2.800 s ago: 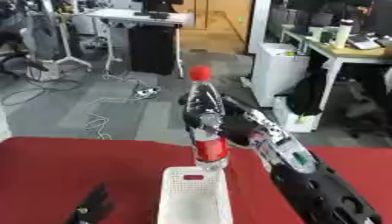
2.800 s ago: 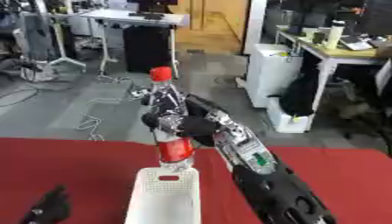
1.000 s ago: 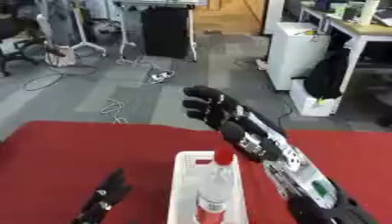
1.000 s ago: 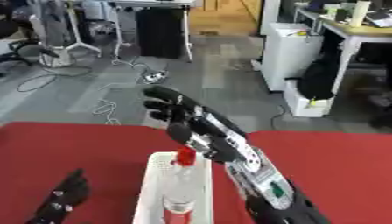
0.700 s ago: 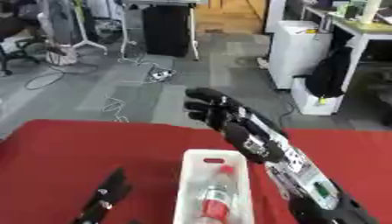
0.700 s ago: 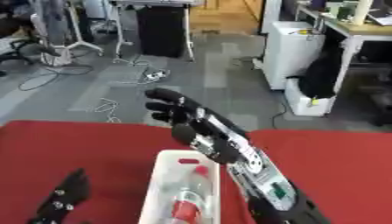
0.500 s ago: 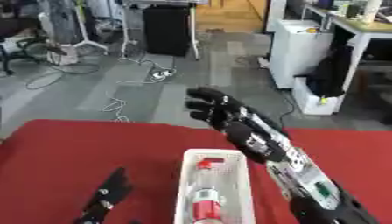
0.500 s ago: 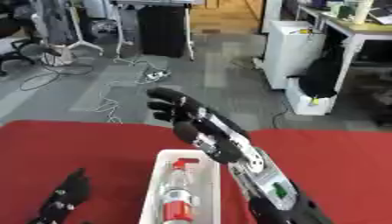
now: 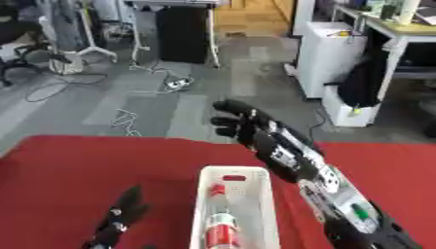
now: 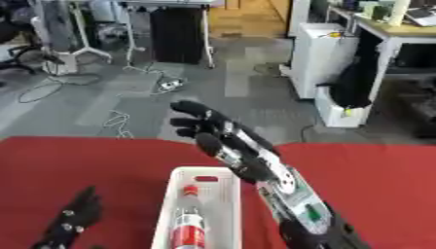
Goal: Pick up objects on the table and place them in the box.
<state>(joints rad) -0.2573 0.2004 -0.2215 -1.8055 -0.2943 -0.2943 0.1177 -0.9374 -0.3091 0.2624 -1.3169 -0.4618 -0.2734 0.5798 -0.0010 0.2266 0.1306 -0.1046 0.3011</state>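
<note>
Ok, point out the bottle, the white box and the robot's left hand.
bottle (image 9: 223, 229): left eye view, on its red label.
white box (image 9: 262, 204): left eye view, on its right rim.
left hand (image 10: 70, 222): right eye view, on the back of the hand, lower left corner.

White perforated plastic box (image 9: 244, 181); matt red, seemingly cloth table (image 9: 60, 170); clear bottle (image 10: 186, 220).

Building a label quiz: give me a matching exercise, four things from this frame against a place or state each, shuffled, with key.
Things:
1. bottle
2. box
3. right hand
4. left hand

Places/states:
A. open, raised beyond the box's far end
B. lying inside the box, red cap toward the far end
C. white, on the red table
D. low near the lower left corner, fingers up

Pairs: 1-B, 2-C, 3-A, 4-D
</note>
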